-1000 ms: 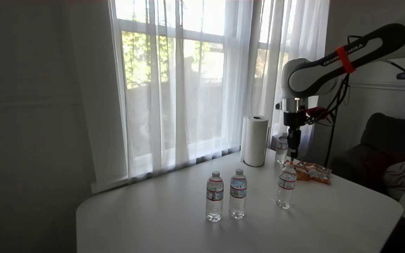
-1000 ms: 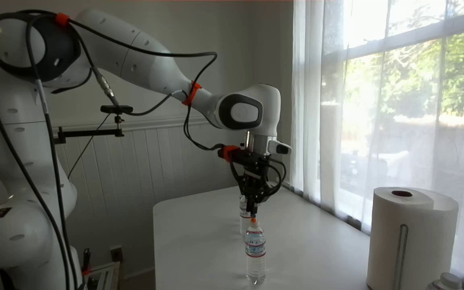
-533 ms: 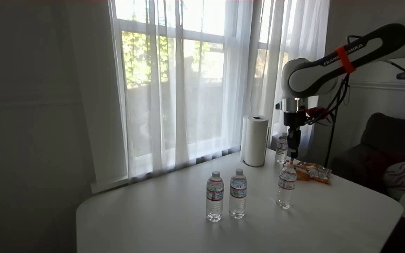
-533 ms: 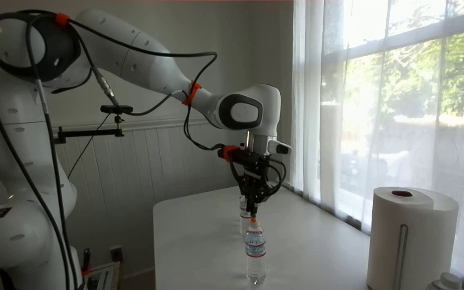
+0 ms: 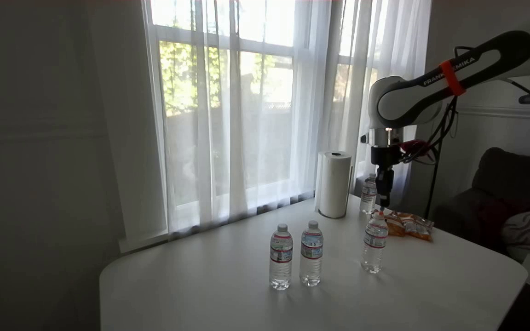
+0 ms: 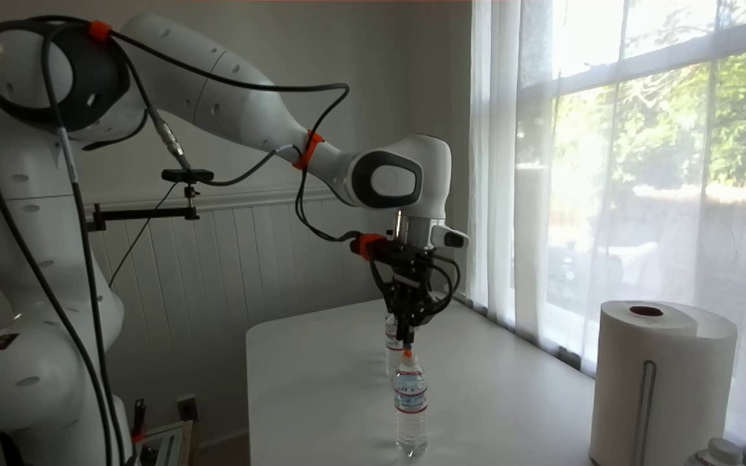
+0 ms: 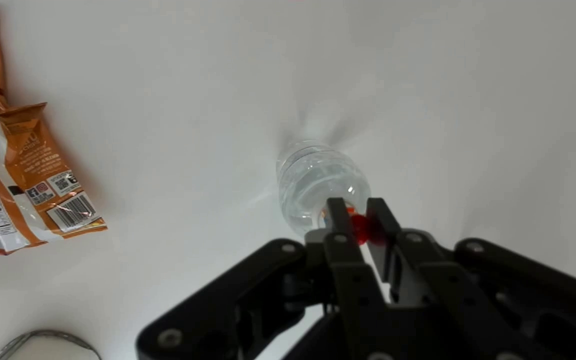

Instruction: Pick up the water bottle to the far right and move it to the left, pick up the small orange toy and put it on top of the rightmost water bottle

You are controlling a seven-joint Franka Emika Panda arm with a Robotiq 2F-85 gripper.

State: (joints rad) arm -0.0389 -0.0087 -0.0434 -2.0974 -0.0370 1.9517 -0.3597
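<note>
A clear water bottle with a red-edged label stands upright, farthest right in an exterior view. It also shows in an exterior view and, from above, in the wrist view. My gripper points down right above its cap; it also shows in an exterior view and the wrist view. It is shut on the small orange toy, whose red part shows between the fingers. The toy's orange lower end appears to touch the cap, which is mostly hidden. Two similar bottles stand together to the left.
Another bottle stands at the back beside the white paper-towel roll, which also shows in an exterior view. Orange snack bags lie behind the gripper's bottle. The white table stands along the curtained window.
</note>
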